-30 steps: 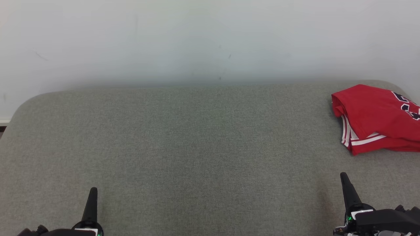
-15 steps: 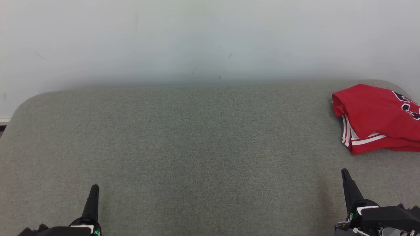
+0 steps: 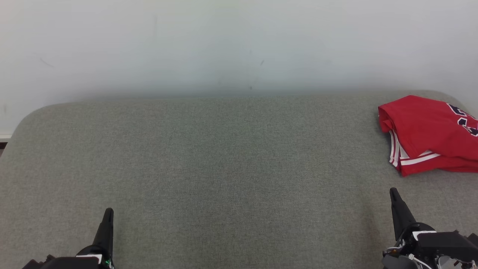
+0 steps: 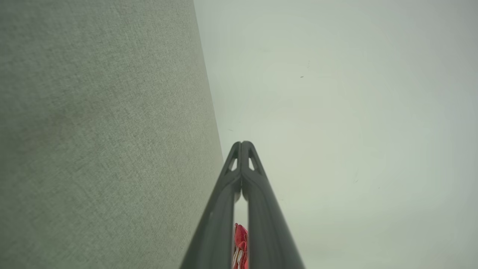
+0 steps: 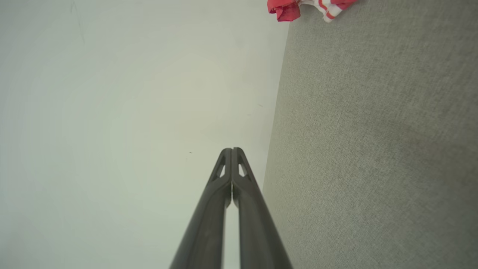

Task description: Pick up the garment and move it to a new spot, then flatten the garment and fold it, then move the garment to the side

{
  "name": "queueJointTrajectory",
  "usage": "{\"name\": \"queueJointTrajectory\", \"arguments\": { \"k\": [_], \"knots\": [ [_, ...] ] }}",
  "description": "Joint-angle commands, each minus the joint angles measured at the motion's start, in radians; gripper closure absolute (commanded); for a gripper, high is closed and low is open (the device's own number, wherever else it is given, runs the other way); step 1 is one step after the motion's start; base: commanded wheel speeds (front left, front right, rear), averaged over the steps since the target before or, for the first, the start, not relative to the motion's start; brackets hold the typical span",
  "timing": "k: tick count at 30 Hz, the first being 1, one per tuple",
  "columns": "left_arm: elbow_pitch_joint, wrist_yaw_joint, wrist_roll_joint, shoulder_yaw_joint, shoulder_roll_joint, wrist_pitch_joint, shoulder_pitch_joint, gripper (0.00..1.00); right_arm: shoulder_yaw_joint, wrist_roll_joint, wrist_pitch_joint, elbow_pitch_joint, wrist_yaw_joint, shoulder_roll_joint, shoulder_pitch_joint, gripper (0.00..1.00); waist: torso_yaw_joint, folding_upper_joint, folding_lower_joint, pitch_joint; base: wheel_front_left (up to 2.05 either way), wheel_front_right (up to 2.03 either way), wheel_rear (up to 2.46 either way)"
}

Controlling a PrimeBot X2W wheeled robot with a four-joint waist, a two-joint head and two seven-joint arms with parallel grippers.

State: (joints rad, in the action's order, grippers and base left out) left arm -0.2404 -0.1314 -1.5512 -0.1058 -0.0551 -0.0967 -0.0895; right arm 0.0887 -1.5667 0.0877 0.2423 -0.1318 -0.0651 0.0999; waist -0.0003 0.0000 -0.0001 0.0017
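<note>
The garment (image 3: 425,134), a red jersey with white trim and dark lettering, lies folded at the far right of the grey fabric surface (image 3: 224,168). A red sliver of the garment (image 4: 241,243) shows between the left fingers, and its edge (image 5: 291,9) sits at the top of the right wrist view. My left gripper (image 3: 108,213) stands at the lower left, shut and empty, far from the garment. Below the garment at the lower right is my right gripper (image 3: 393,192), also shut with nothing in it. In both wrist views the fingertips (image 4: 242,144) (image 5: 232,150) touch.
A pale wall (image 3: 239,45) rises behind the surface's rounded far edge. The surface's left corner curves away at the left (image 3: 22,123).
Both grippers have crept a little way up the head view, toward the far edge. The garment lies as it did.
</note>
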Motion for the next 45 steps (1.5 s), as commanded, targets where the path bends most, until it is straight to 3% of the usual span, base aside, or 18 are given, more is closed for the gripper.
{"name": "queueJointTrajectory", "arguments": {
  "k": [1, 8, 45],
  "knots": [
    [-0.002, 0.001, -0.022, -0.004, 0.002, -0.004, -0.022, 1.00, 0.006, -0.019, 0.005, 0.000, 0.002, 0.003, 0.003, 1.00, 0.000, 0.0000, 0.0001, 0.000, 0.00, 0.00, 0.00],
    [-0.006, 0.001, -0.067, -0.007, 0.003, -0.019, -0.024, 1.00, 0.013, -0.060, 0.017, 0.002, 0.002, 0.005, 0.011, 1.00, 0.000, 0.0000, 0.0001, 0.001, 0.00, 0.00, 0.00],
    [-0.006, 0.001, -0.064, -0.009, 0.004, -0.020, -0.025, 1.00, 0.019, -0.052, 0.023, 0.003, 0.002, 0.009, 0.012, 1.00, 0.000, 0.0000, 0.0001, 0.001, 0.00, 0.00, 0.00]
  ]
}}
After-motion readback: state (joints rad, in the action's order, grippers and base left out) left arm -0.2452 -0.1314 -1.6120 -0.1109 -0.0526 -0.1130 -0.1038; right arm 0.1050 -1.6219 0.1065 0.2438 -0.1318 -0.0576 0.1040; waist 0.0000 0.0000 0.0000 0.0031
